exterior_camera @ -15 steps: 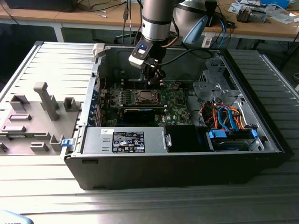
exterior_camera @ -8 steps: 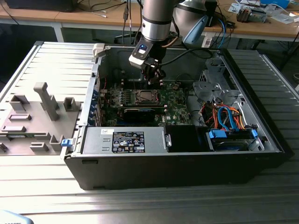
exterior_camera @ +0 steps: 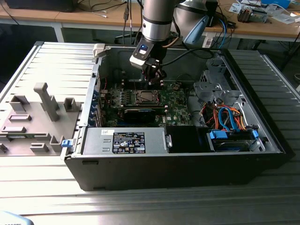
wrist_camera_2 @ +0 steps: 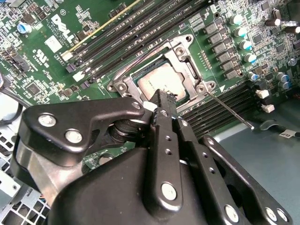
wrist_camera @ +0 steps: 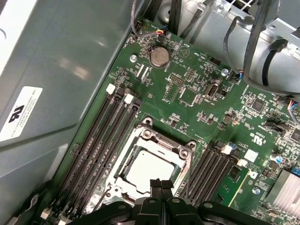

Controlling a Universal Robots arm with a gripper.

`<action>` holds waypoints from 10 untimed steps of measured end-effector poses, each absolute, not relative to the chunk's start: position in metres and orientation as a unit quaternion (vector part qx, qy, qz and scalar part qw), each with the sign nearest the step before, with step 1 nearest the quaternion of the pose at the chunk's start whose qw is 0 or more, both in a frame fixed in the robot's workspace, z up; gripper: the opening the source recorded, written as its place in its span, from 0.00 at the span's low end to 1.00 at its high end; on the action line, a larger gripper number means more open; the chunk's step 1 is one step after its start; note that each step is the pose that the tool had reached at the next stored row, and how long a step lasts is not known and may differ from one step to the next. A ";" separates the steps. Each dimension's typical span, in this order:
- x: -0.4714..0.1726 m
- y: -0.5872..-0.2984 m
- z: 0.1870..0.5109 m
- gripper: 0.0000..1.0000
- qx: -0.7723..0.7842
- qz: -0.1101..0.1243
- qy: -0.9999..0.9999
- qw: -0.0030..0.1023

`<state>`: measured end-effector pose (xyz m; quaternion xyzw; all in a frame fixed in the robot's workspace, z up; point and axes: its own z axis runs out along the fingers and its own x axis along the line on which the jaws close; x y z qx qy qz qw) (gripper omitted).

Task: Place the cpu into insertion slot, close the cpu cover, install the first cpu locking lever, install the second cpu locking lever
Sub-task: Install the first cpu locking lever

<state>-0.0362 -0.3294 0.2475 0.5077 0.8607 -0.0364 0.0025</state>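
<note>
- gripper (wrist_camera: pixel 161 183) pinched closed on nothing, tips just over the cpu (wrist_camera: pixel 146 168)
- cpu cover (wrist_camera: pixel 159 146) looks down, I think
- exterior view: gripper at 12 o'clock from the insertion slot (exterior_camera: pixel 147 97)

There was one computer case (exterior_camera: pixel 187 173) with one green motherboard (wrist_camera: pixel 197 108) in it. On the board sat one chip (wrist_camera: pixel 147 168), one metal cover frame (wrist_camera: pixel 159 143), one coin battery (wrist_camera: pixel 159 56) and two banks of memory slots (wrist_camera: pixel 101 140). There were also one power supply (exterior_camera: pixel 124 140), one black expansion card (exterior_camera: pixel 140 114), one robot arm (exterior_camera: pixel 157 23) and one gripper (wrist_camera: pixel 161 183).
</note>
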 end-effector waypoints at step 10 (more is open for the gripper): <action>-0.036 -0.329 0.247 0.11 0.498 -0.036 0.867 0.003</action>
